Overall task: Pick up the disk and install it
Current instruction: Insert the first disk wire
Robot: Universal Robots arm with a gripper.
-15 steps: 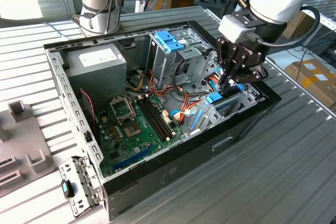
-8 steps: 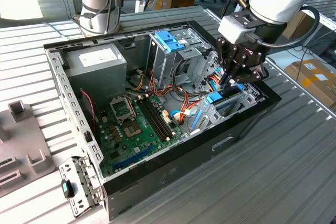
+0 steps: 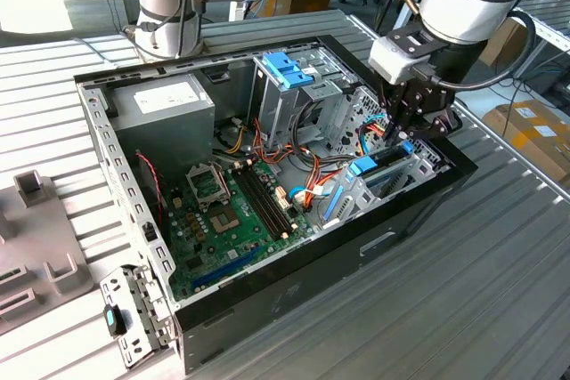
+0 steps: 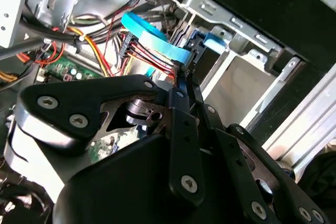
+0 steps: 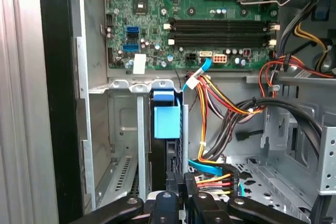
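The disk (image 3: 390,165) stands on edge in the metal drive bay (image 3: 419,162) at the front corner of the open computer case, on the exterior view's right. Its blue plastic rail end (image 5: 167,124) shows in the first wrist view, with the dark drive edge (image 5: 170,161) running back to my fingers. My gripper (image 3: 403,137) hangs straight over that bay with its black fingers (image 4: 181,108) drawn close together on the disk's upper edge. The blue rail (image 4: 212,40) also appears just past the fingertips in the second wrist view.
The case holds a green motherboard (image 3: 223,211), a grey power-supply box (image 3: 165,109), a metal cage with a blue handle (image 3: 289,68), and bundles of coloured cables (image 5: 231,108) right beside the bay. A second arm's base (image 3: 169,6) stands behind. A grey panel (image 3: 36,238) lies left.
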